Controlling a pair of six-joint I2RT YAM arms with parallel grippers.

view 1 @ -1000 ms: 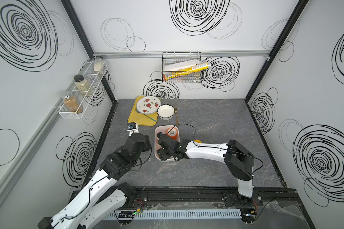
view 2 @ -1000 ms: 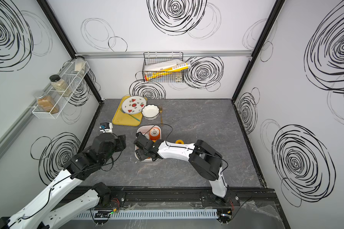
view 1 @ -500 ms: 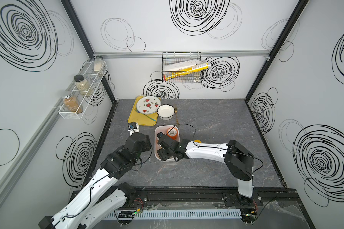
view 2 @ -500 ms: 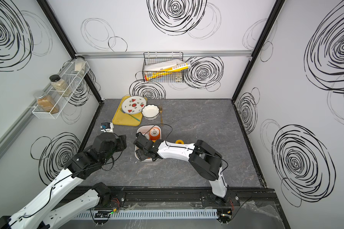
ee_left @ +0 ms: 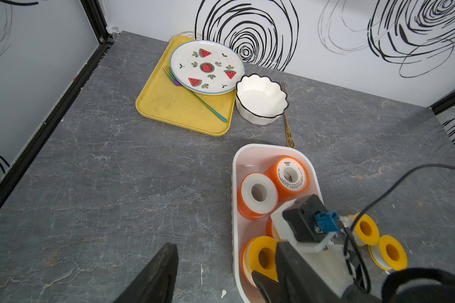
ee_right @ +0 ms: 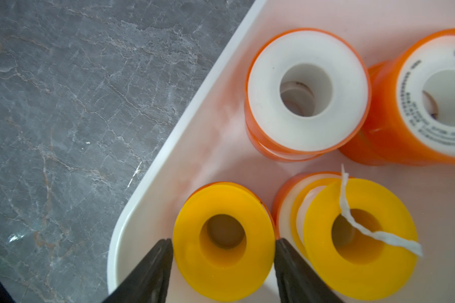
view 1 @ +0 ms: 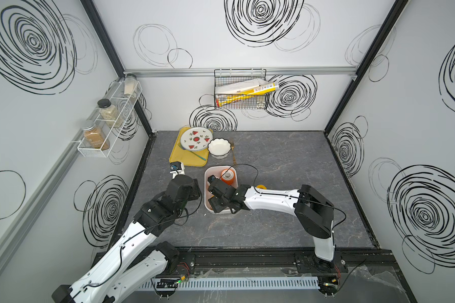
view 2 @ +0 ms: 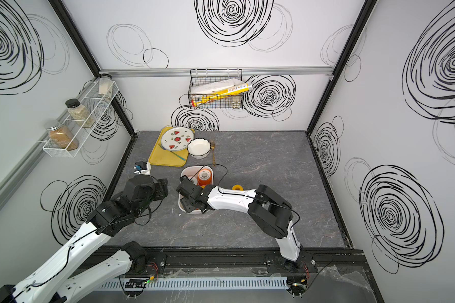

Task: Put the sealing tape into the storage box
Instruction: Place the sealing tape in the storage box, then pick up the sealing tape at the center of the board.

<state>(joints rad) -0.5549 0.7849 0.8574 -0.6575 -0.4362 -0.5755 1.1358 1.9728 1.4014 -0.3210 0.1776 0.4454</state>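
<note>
Storage box [ee_left: 233,199] crowded with spools [ee_left: 247,189]; right arm [view 1: 271,200] overhead; far tabletop [view 1: 286,157] open.

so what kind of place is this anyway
Probably a robot test cell dressed as a kitchen corner: swirl-printed panel walls, a spice rack, a watermelon plate on a yellow tray, and a left arm and right arm on a front rail.

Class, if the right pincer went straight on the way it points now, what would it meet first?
The yellow-flanged spool flanked by its fingers, inside the storage box; depth is unclear.
</note>
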